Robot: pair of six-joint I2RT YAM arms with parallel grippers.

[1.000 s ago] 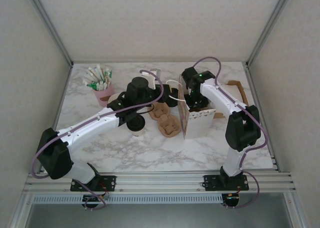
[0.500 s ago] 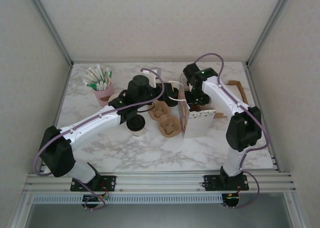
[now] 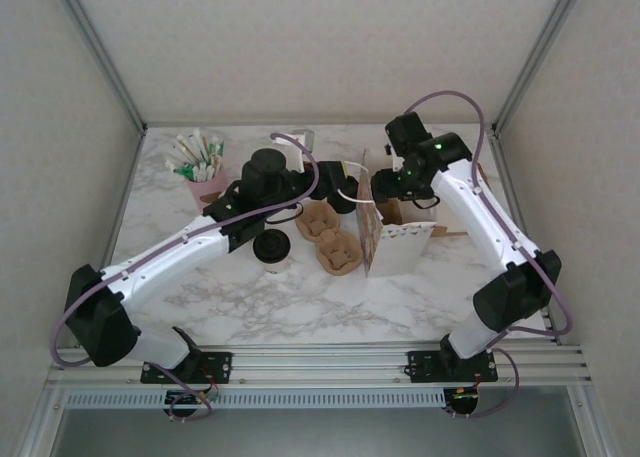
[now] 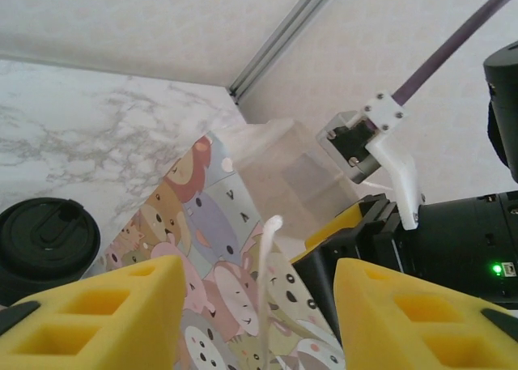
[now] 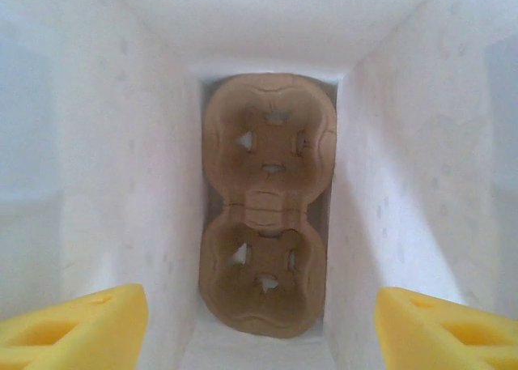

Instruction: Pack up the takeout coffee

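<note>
A lidded coffee cup (image 3: 271,249) stands on the marble bench (image 3: 200,297), left of the paper bag (image 3: 398,245). The right pincer (image 5: 259,325) gapes empty above a cardboard carrier (image 5: 265,208) inside the bag. The left pincer (image 4: 255,305), also spread wide and empty, faces the bag's patterned side.

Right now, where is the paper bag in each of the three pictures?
Top external: the bag stands open, right of centre.
Left wrist: its bear-printed side, bottom centre.
Right wrist: its white inner walls, both sides.
Shared landmark: the right gripper over its opening.
</note>
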